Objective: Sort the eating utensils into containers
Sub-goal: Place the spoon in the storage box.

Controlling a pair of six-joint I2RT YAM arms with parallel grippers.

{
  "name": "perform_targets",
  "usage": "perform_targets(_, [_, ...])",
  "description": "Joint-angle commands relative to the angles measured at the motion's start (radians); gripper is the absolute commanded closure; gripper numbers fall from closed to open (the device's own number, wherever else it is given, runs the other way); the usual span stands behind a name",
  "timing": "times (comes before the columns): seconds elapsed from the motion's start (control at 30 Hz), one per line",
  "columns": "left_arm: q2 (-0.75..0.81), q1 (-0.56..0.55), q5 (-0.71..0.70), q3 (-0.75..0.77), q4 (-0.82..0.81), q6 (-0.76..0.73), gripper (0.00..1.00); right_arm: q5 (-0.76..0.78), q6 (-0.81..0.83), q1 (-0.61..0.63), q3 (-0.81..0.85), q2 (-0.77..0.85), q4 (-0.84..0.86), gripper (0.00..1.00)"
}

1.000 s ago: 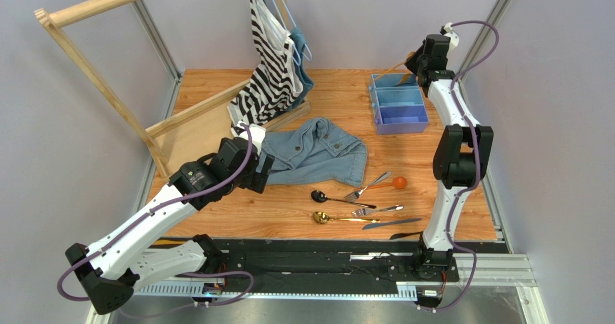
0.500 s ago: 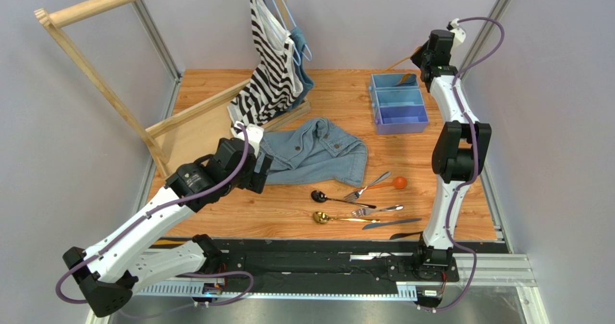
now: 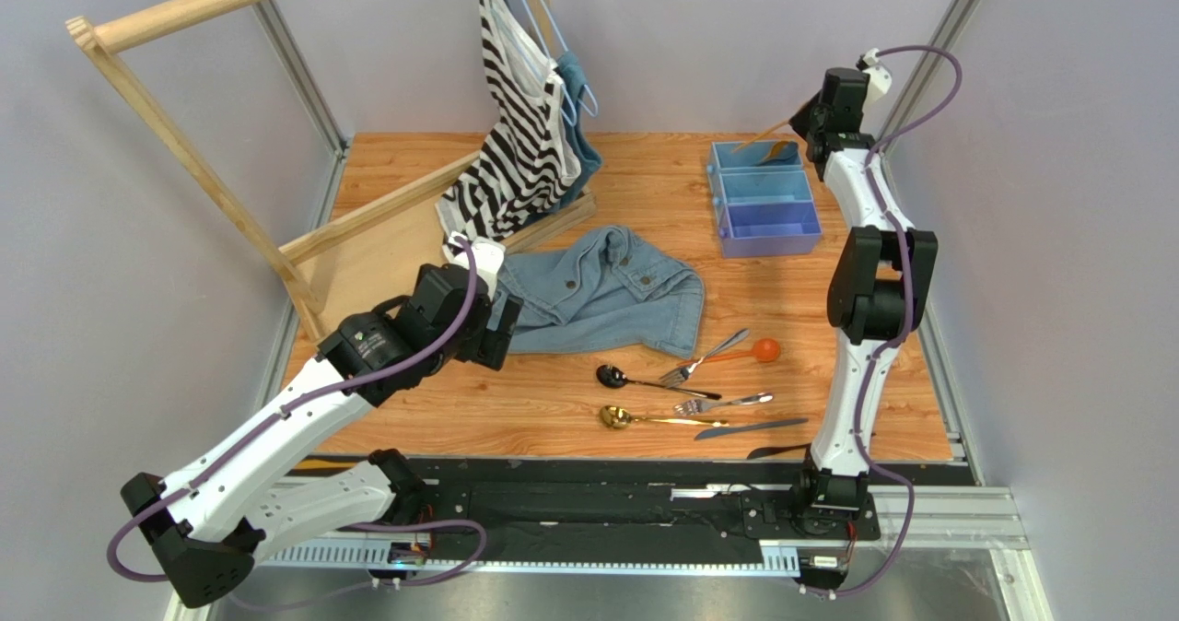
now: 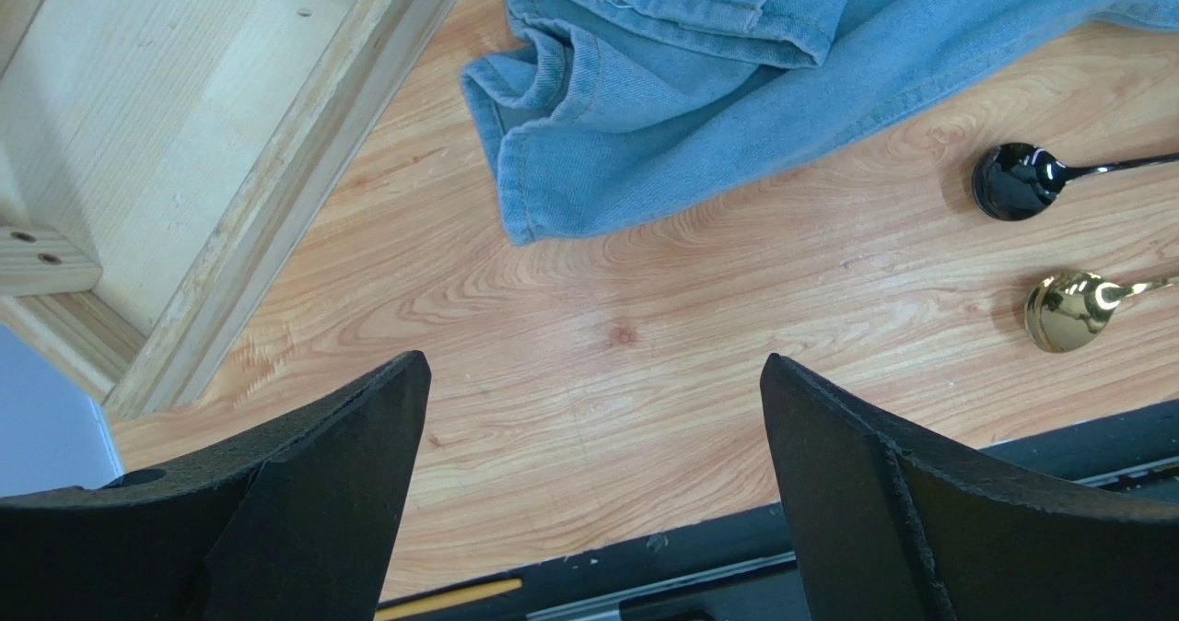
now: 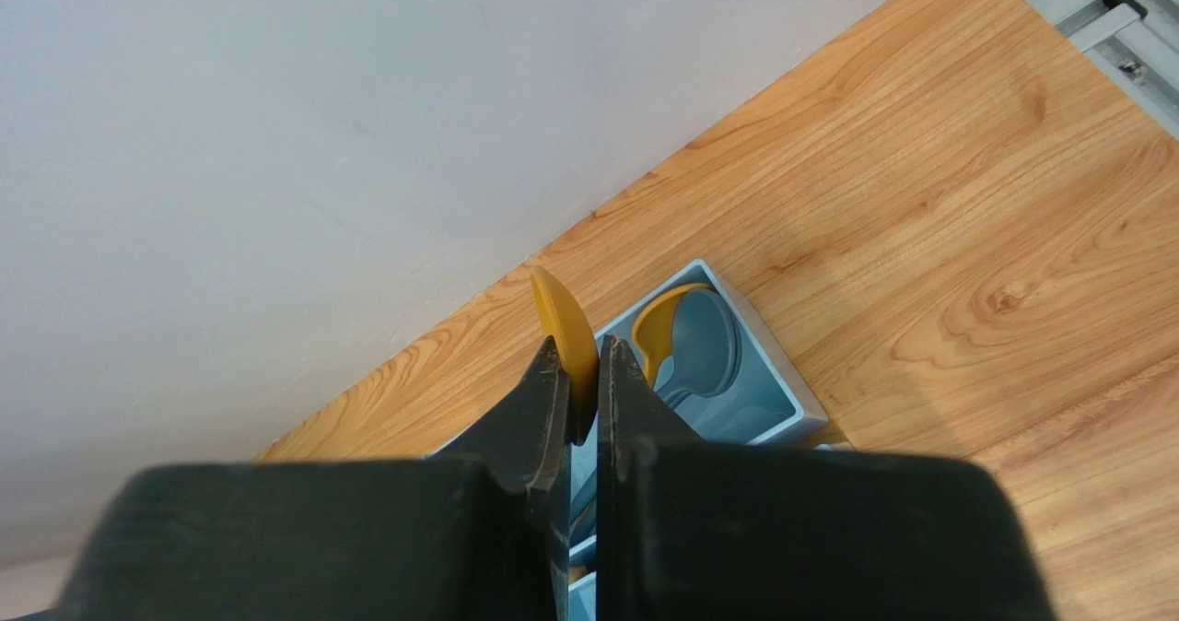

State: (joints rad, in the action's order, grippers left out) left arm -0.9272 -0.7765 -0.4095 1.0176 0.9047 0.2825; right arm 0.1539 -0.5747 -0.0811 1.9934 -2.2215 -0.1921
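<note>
right gripper (image 5: 581, 366) clamped on yellow spoon (image 5: 561, 320), above blue tray (image 5: 775, 379); left gripper (image 4: 588, 414) spread wide, over bench (image 4: 664, 303), near denim shirt (image 4: 720, 82)

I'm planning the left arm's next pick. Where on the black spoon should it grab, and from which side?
Probably the thin handle just beyond the bowl, from straight above, with the left gripper straddling it. The black spoon lies flat, bowl nearest that arm; its far tip ends beside a silver fork, so that end is crowded.
</note>
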Motion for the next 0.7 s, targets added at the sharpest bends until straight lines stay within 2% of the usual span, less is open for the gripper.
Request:
perform_targets(0.0, [0.002,0.005,-0.018,0.001,-0.007,-0.002,0.02,-0.014,-0.008,0.004,-0.016,-0.024,0.063,1.00])
perform_targets(0.3, [-0.019,0.005,-0.028,0.004,0.003,-0.002,0.03,-0.016,0.012,0.023,-0.053,-0.030,0.066,1.00])
perform_targets(0.6, [-0.007,0.005,-0.032,0.004,0.003,0.001,0.03,-0.039,0.003,0.023,-0.107,-0.010,0.056,0.89])
perform_targets(0.67, [-0.005,0.005,-0.034,0.004,0.003,0.001,0.02,-0.037,0.003,0.023,-0.129,0.005,0.060,0.82])
